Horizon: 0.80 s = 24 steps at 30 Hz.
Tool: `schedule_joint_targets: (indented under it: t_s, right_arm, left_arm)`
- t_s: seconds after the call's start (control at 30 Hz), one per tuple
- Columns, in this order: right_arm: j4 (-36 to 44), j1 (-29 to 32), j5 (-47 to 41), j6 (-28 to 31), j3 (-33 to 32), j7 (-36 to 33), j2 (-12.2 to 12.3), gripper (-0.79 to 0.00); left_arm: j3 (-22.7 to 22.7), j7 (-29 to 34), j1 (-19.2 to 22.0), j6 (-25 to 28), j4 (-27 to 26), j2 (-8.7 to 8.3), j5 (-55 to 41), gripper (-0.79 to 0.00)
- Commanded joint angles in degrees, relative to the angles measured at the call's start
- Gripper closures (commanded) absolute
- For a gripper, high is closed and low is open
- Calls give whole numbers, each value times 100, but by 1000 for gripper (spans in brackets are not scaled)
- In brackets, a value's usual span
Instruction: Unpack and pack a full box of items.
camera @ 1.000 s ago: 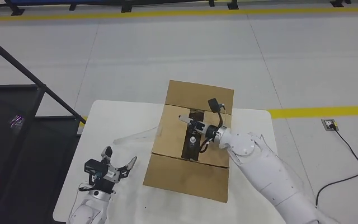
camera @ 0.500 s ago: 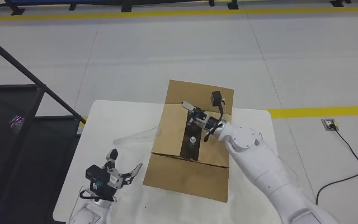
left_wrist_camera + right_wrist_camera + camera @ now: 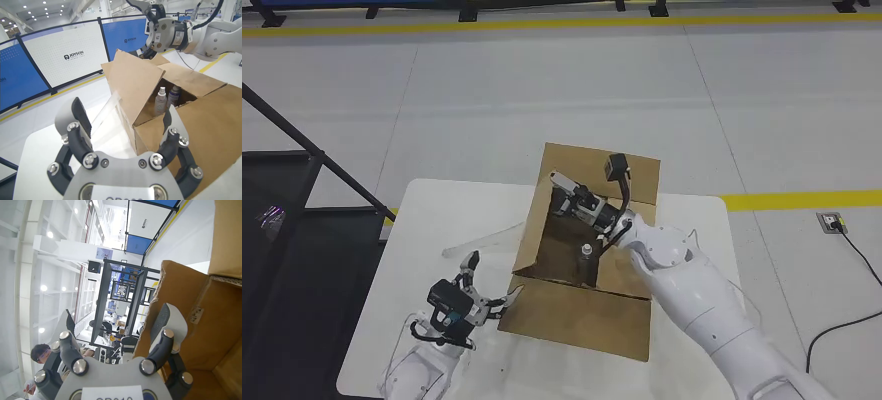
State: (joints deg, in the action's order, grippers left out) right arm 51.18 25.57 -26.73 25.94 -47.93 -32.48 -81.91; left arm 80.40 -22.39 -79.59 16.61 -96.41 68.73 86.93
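Both claws apart, right claw (image 3: 117,313) astride flap (image 3: 179,291), left claw (image 3: 123,106) just beside box (image 3: 198,123).

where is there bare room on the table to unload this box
Widest bare patch: the table left of the box, between its far left corner and the clear strip. A narrow strip is bare along the box's right side. Crowded: the box's near left corner, where the left gripper sits, and its left flap, at the right gripper.
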Motion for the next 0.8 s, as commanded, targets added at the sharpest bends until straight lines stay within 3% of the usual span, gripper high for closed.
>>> schedule_joint_targets:
  t_s: [0.0, 0.23, 0.43, 0.6, 0.77]
  right_arm:
    - [40, -9, 31, -6, 54, 4, -46, -785]
    - [-38, -90, 67, 145, 220, -135, -212, -785]
    - [-198, -117, -23, 461, 189, -615, -272, -785]
    - [-49, 33, 102, 747, -64, -780, -186, -785]
    - [716, 546, 592, 1095, -591, -859, 62, -785]
  left_arm:
    - [-72, 108, 114, -95, 16, 21, -88, -785]
    - [-197, 489, 490, -441, 191, 89, -465, -785]
    - [-71, 501, 501, -791, 186, 109, -617, -785]
    - [163, 422, 321, -1015, 139, 87, -492, -785]
    - [555, 498, 222, -981, 287, 55, -747, -785]
